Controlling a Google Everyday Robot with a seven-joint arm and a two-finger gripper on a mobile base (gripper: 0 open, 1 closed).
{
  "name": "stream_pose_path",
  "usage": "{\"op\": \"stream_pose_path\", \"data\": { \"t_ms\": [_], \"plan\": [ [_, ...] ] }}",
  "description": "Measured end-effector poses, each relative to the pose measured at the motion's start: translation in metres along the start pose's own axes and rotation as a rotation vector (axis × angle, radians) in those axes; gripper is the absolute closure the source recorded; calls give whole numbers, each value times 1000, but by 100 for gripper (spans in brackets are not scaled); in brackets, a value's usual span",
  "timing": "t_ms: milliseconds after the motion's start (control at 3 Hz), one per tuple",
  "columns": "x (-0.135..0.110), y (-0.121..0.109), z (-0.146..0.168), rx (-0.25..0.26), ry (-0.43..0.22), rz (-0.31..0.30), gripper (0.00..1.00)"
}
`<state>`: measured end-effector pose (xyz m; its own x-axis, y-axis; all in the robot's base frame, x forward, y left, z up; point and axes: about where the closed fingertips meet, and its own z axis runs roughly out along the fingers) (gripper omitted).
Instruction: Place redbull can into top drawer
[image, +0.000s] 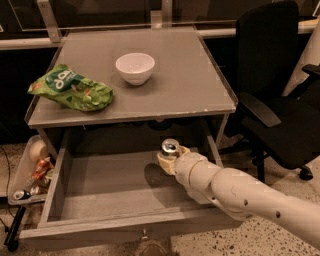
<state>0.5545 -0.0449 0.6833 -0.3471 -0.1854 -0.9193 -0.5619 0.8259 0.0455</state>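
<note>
one gripper (171, 161) clasps the redbull can (170, 147) upright over the right rear of the open top drawer (100, 186), beneath the grey table (186, 85).

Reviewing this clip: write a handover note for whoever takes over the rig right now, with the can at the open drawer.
Gripper: inside the top drawer, right of centre, fingers closed around the upright redbull can.
Top drawer: pulled open below the table.
Done: can picked up and brought into the drawer.
Left: I cannot tell if the can touches the drawer floor; probably lower it, release, withdraw.
White bowl and green bag on the table are not part of the job.
</note>
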Motion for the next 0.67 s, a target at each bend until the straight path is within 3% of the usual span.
{"op": "stream_pose_path", "data": {
  "t_ms": [667],
  "plan": [
    [8,0,7,14,5,-10,100]
  ]
}}
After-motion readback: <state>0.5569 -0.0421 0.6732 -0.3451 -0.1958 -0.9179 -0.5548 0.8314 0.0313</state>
